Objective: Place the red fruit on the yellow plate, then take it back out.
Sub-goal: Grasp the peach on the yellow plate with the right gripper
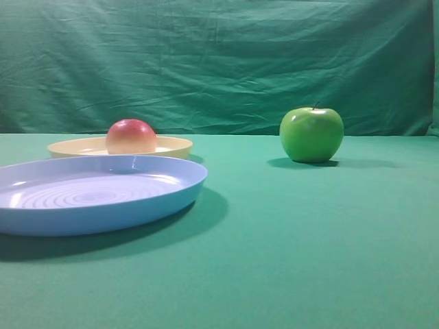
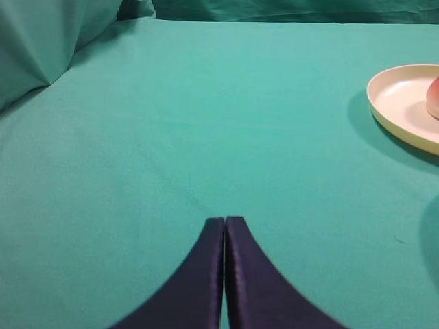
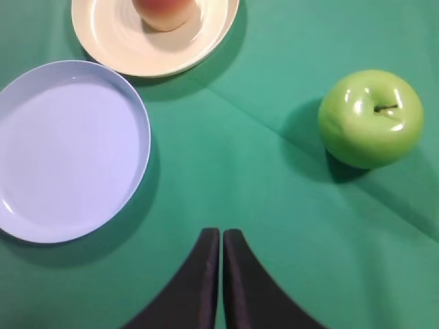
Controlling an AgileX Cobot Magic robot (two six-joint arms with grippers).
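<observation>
The red fruit (image 1: 131,136), red fading to peach at its base, rests on the yellow plate (image 1: 171,146) at the back left. From the right wrist view the red fruit (image 3: 164,11) sits on the yellow plate (image 3: 206,41) at the top edge, cut off by the frame. The left wrist view catches the yellow plate (image 2: 398,103) at its right edge with a sliver of the red fruit (image 2: 433,99). My left gripper (image 2: 224,219) is shut and empty over bare cloth. My right gripper (image 3: 221,232) is shut and empty, well short of the plates. Neither gripper shows in the exterior view.
A larger light blue plate (image 1: 164,199) with concentric ridges lies in front of the yellow one, also the light blue plate (image 3: 130,116) at left in the right wrist view. A shiny green apple (image 1: 311,134) with a stem stands at the right, the green apple (image 3: 370,118) again. Green cloth backdrop behind.
</observation>
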